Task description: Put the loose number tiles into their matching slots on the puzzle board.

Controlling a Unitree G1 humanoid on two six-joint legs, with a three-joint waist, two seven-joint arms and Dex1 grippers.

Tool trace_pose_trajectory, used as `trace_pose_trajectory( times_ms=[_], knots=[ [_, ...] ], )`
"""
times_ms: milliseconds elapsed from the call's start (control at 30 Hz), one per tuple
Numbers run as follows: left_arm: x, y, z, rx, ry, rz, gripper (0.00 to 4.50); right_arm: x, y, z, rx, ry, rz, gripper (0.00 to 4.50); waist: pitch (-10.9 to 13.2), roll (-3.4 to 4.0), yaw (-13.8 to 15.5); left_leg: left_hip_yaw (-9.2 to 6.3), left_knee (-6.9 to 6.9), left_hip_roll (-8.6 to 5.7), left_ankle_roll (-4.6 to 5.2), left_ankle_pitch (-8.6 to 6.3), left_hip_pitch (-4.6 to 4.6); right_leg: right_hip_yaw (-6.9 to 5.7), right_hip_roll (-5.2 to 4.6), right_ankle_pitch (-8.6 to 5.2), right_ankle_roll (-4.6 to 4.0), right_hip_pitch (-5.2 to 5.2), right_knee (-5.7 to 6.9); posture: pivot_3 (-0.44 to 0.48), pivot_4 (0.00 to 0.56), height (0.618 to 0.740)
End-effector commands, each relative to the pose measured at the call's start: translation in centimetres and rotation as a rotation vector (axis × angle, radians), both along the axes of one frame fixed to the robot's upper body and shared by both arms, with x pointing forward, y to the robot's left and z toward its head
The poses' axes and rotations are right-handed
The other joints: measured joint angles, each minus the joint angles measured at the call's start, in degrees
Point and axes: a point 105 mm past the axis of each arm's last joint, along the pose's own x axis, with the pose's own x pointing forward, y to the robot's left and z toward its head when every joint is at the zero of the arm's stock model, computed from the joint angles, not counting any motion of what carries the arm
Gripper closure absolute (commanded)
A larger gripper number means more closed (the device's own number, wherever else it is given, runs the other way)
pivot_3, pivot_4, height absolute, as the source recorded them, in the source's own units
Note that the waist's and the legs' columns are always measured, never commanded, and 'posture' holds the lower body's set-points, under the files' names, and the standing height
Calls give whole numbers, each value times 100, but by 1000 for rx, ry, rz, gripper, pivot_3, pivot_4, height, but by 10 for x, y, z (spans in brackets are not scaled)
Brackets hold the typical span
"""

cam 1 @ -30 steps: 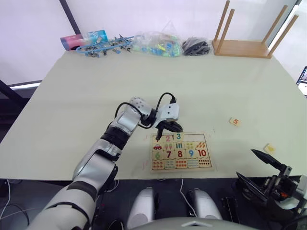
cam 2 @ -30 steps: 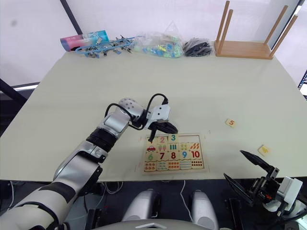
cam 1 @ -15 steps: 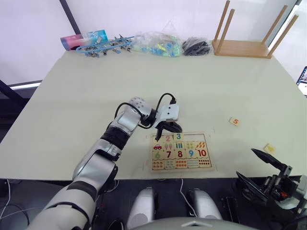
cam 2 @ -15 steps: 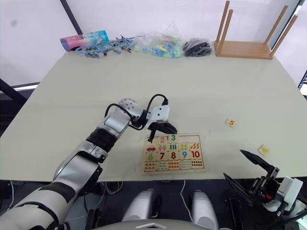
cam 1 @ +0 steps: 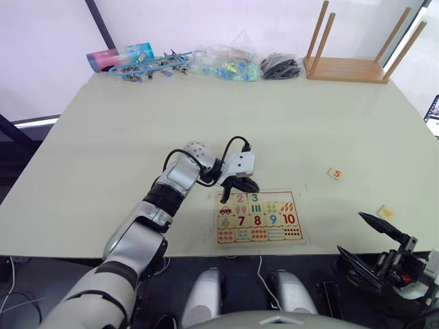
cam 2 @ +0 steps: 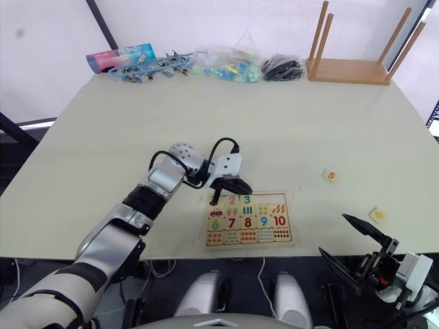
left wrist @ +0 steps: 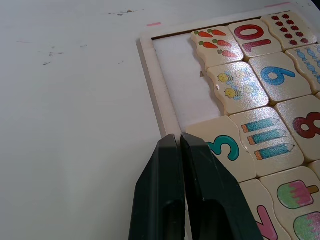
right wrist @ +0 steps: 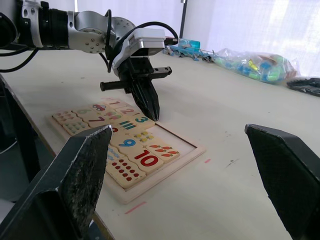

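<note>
The right gripper (cam 1: pixel 384 243) is hanging nearest to the camera, below the table edge and well to the right of the puzzle board (cam 1: pixel 258 216), with its two black fingers spread wide and holding nothing; the board is lying near the front edge of the table (cam 1: pixel 103 151), its long axis running left to right; on it the tiles 1, 2 and 3 (left wrist: pixel 224 145) are sitting in the far row, and two slots (left wrist: pixel 180 82) at the right end of that row are lying bare. The left gripper (cam 1: pixel 238 186) is standing over the far edge of the board, just beside the 3, its fingers pressed together and empty. Right of the board, near, the yellow tile (cam 1: pixel 385 212) is resting close to the right gripper; farther back and still right of the board, the orange 5 (cam 1: pixel 335 174) is lying alone. Both loose tiles are lying to the right of the board, so I judge the right arm is the nearer one for the coming pick, with the yellow tile closest to it.
</note>
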Motion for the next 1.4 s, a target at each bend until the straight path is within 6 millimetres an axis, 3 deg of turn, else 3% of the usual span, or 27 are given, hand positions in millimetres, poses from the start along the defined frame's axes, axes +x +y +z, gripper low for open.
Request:
trace_pose_trajectory(
  times_ms=[33,267,500,600,767,1067,1367,1400],
  knots=[
    [-2,-2,6,-15,-25,-25,4332,-2,-2,2,-8,-18,-2,0,0,0,0,0,0,0,0,0,0,0,0,0,0,0,0,0,150,740],
    [5,-4,17,-69,-40,16,4332,-4,-5,-3,-7,-10,-5,0,0,0,0,0,0,0,0,0,0,0,0,0,0,0,0,0,150,740],
    [16,0,57,-260,-10,137,4332,-3,-11,-8,-2,8,-40,0,0,0,-1,-2,0,1,0,0,0,-1,1,0,0,0,1,0,150,740],
    [15,10,69,-326,-13,165,4332,-2,-15,-10,-3,17,-61,0,0,0,-6,-1,0,1,0,0,0,0,0,0,0,0,1,0,150,740],
    [7,45,79,-436,-46,270,4332,3,-28,-12,-1,37,-133,0,-3,6,-39,3,-4,18,0,0,8,4,0,0,-2,0,3,0,150,740],
    [-22,97,62,-523,-61,467,4332,8,-39,-18,-25,82,-182,0,-4,7,-8,6,-2,28,-1,0,11,4,-5,1,-2,1,5,0,150,740],
    [-60,156,28,-545,-67,773,4332,12,-66,-20,-60,118,-294,0,-7,7,-11,14,-3,33,-1,0,19,6,-17,1,-3,2,4,0,150,740],
    [-65,160,25,-540,-65,792,4108,13,-71,-20,-61,122,-315,0,-7,7,-12,15,-4,33,-1,0,19,6,-18,1,-3,1,3,0,150,740]
  ],
)
